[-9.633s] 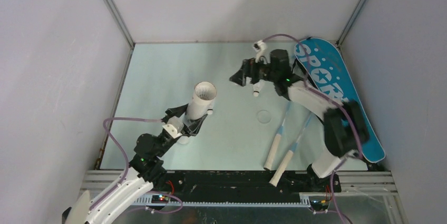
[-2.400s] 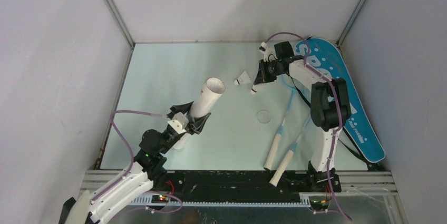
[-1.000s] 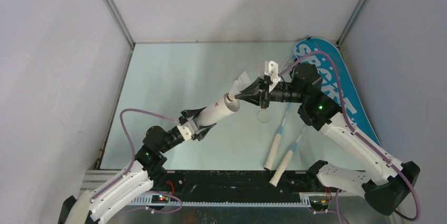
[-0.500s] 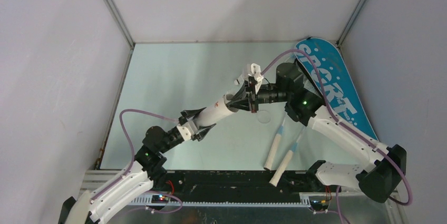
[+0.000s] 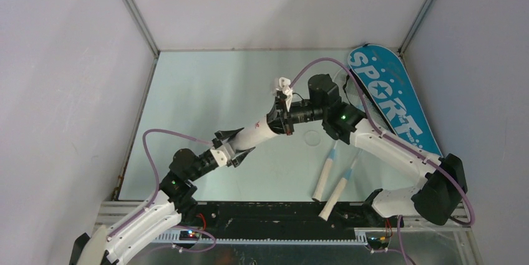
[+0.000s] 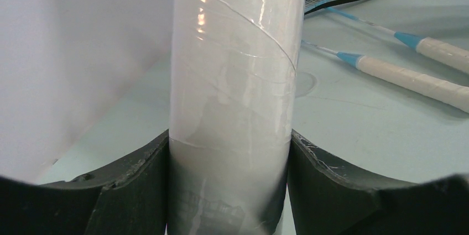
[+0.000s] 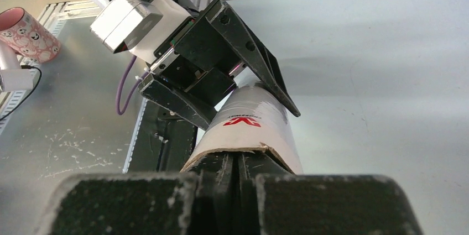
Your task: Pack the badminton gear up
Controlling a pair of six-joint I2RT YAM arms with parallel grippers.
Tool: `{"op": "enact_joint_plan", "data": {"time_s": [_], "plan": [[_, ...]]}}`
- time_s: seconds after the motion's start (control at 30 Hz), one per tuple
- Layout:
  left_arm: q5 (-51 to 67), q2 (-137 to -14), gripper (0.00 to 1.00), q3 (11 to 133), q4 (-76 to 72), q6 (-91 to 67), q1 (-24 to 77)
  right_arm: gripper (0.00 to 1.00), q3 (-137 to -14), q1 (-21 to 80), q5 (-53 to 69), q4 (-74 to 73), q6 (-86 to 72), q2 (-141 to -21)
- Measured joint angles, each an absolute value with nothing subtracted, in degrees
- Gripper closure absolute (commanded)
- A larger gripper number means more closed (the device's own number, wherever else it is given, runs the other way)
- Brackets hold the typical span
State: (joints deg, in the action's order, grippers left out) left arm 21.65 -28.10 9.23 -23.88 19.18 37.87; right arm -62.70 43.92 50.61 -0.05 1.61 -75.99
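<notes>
The long white tube (image 5: 259,133) is held off the table, tilted up toward the right, with my left gripper (image 5: 232,146) clamped round its lower part; both fingers press its sides (image 6: 232,80). My right gripper (image 5: 279,120) is shut, its fingertips pushed into the tube's open mouth (image 7: 257,121). The shuttlecock does not show; the tube's rim and my right fingers (image 7: 221,174) cover whatever lies past them. Two rackets with cream handles (image 5: 324,178) (image 5: 337,193) lie on the table to the right. The blue SPORT bag (image 5: 393,100) lies at the far right.
A round clear lid (image 5: 312,138) lies flat on the table beside the racket shafts. The white enclosure walls stand close on the left, back and right. A pink mug (image 7: 27,33) sits on the metal ledge outside the table's near edge.
My right gripper, carrying a shuttlecock, moved left and pushed into the tube's mouth; the shuttlecock has gone from view. The left arm and tube have stayed still over the last second.
</notes>
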Motion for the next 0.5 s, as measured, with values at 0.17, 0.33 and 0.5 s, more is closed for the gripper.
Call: {"op": "enact_joint_plan", "data": {"time_s": [0.17,0.33,0.5], "plan": [[21.2,-28.1,0.32,9.2,-23.9,19.4,37.8,0.74,-64.3,43.9,49.5,-2.9,2.0,-76.5],[20.6,-27.8,0.32,9.2,-23.3,19.6,37.7,0.5,-64.4,42.6,48.1,-6.3,3.4,-74.0],[21.2,-27.0,0.32,9.2,-23.6,19.5,37.9,0.39,-64.4,42.0,46.4,-9.1,4.2,-69.8]]}}
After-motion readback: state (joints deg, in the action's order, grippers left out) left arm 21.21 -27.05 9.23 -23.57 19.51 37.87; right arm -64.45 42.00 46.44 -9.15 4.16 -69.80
